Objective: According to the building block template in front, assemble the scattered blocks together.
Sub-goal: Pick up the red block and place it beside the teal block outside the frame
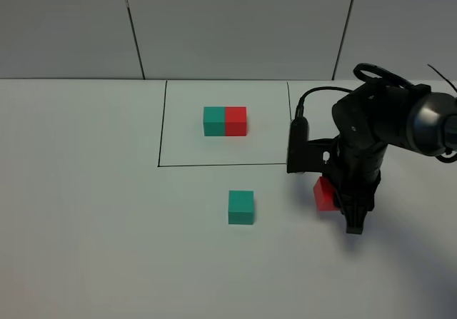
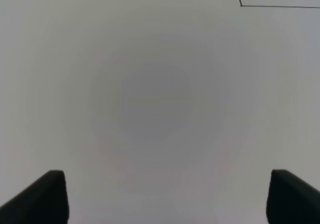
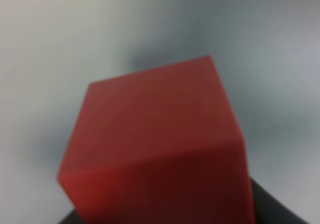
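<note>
The template is a teal-green cube [image 1: 213,120] joined to a red cube [image 1: 236,120], inside a thin black drawn rectangle [image 1: 214,165] at the back middle. The loose teal-green cube [image 1: 240,207] sits alone on the table in front of the rectangle. The loose red cube [image 1: 324,194] is to its right, partly hidden by my right gripper [image 1: 343,208]. In the right wrist view the red cube [image 3: 155,144] fills the frame between the dark fingers [image 3: 272,204], and the gripper is shut on it. My left gripper [image 2: 162,199] is open and empty over bare table.
The white table [image 1: 86,226] runs to a pale panelled wall at the back. A corner of the black rectangle [image 2: 241,5] shows in the left wrist view. The right arm's black body [image 1: 378,126] and cables stand at the right of the table.
</note>
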`<state>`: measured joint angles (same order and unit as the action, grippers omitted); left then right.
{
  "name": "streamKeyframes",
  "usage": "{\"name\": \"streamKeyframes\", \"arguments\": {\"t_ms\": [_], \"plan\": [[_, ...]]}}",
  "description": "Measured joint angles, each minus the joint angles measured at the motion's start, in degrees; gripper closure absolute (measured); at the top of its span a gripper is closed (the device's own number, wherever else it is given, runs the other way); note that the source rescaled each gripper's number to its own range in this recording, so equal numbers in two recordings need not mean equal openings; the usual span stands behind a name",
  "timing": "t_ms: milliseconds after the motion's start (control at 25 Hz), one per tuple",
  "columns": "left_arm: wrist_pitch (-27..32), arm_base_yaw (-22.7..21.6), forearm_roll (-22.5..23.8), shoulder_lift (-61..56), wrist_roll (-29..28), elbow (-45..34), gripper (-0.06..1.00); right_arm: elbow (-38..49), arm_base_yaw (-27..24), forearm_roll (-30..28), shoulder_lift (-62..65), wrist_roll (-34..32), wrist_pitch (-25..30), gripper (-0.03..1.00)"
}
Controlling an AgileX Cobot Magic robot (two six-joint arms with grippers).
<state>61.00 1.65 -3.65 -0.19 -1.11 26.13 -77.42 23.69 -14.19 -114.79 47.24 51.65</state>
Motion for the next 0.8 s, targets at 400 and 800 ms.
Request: {"name": "streamKeyframes", "arguments": {"t_ms": [400, 800], "plan": [[0.0, 0.0, 0.0, 0.0, 0.0, 0.0, 0.09, -8.0, 3.3, 1.9, -7.2, -1.5, 5.2, 0.95], [0.0, 0.0, 0.0, 0.0, 0.0, 0.0, 0.09, -14.1, 6.9, 2.4, -12.3, -5.4, 7.5, 0.95]]}}
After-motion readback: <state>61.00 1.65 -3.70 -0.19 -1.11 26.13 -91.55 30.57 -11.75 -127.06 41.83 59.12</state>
